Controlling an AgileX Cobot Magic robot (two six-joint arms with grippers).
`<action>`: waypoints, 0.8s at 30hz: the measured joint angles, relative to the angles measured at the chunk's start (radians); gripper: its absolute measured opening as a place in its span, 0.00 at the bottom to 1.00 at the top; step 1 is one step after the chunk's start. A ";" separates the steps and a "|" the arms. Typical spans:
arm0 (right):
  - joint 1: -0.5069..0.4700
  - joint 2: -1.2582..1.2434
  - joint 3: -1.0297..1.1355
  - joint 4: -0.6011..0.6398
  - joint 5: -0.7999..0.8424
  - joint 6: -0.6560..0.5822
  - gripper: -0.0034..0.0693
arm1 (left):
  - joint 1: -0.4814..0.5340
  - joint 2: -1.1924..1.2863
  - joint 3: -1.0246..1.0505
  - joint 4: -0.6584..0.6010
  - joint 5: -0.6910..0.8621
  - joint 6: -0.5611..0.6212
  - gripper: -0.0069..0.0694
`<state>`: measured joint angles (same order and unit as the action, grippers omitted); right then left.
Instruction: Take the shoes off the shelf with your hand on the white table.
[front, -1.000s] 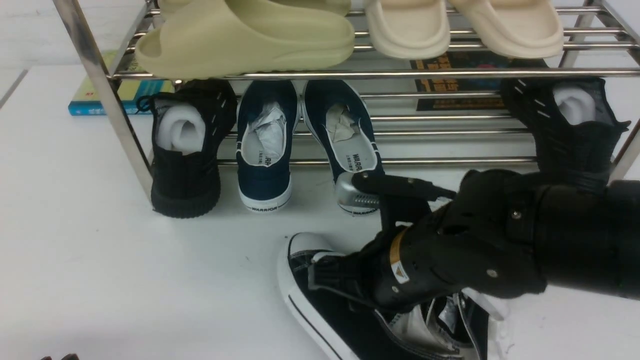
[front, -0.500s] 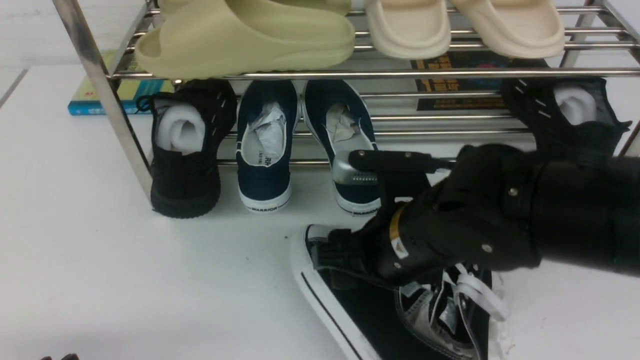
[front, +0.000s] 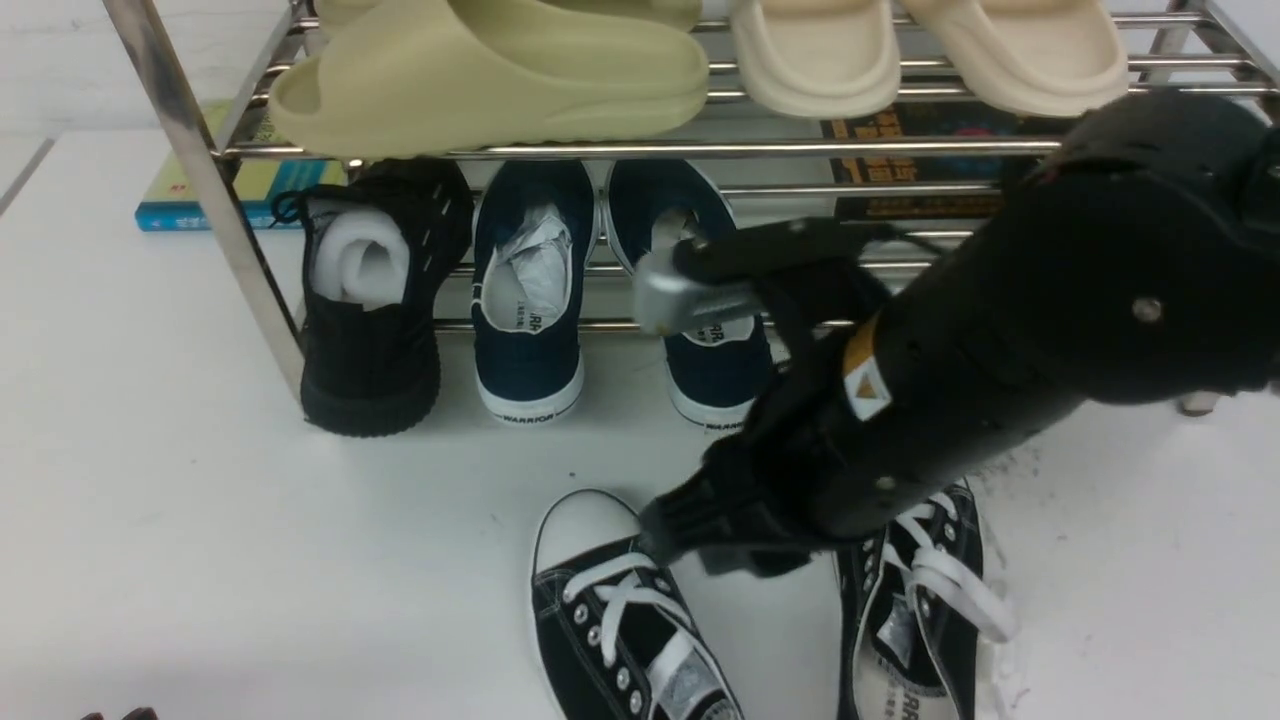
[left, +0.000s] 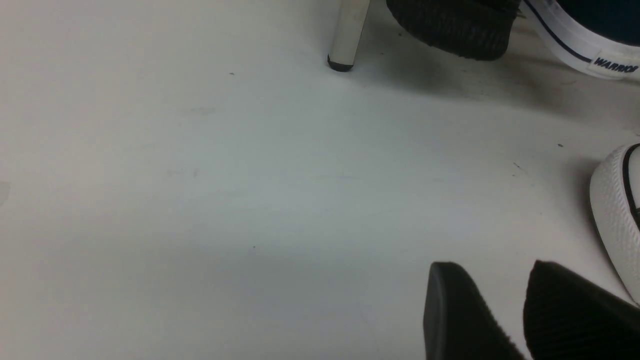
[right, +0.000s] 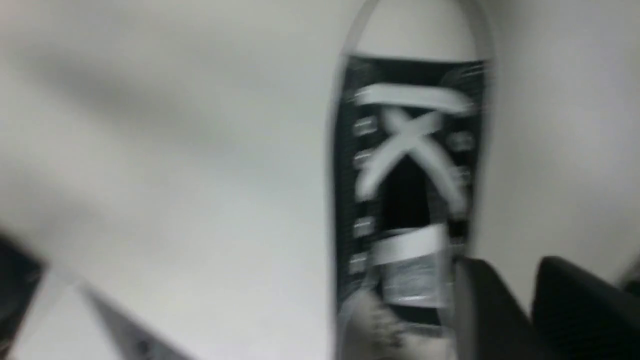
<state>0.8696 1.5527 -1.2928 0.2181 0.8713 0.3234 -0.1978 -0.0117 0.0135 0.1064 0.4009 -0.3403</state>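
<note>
The two black canvas sneakers stand on the white table (front: 150, 500) in front of the chrome shelf (front: 190, 150). The left one (front: 620, 620) stands apart from the right one (front: 920, 590), toes toward the shelf. My right gripper (front: 700, 535) hovers just above the gap between them, tilted down, open and empty. The right wrist view is blurred; it shows the left sneaker (right: 410, 150) beside the right gripper (right: 520, 280). My left gripper (left: 500, 280) is open and empty low over the table, with the left sneaker's white toe cap (left: 612, 210) close by.
Navy WARRIOR slip-ons (front: 530, 290) and a black knit sneaker (front: 370, 300) sit on the lower tier. Pale slides (front: 490, 70) lie on the upper tier. Books (front: 250, 185) lie behind the rack. The rack's leg (left: 346, 35) stands ahead of my left gripper.
My right gripper let go of the left sneaker, which was tilted on its side and now stands on its sole. The right arm rose and swung toward the shelf.
</note>
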 joint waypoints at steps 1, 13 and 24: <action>0.000 0.012 0.000 0.046 -0.012 -0.044 0.17 | 0.000 0.000 0.000 0.000 0.000 0.000 0.41; 0.074 0.361 -0.054 0.622 -0.206 -0.689 0.05 | 0.000 0.000 0.000 0.000 0.000 0.000 0.41; 0.075 0.514 -0.114 0.400 -0.337 -0.631 0.05 | 0.000 0.000 0.000 0.000 0.000 0.000 0.41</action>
<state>0.9449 2.0669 -1.4064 0.6179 0.5341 -0.3080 -0.1978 -0.0117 0.0135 0.1064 0.4009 -0.3403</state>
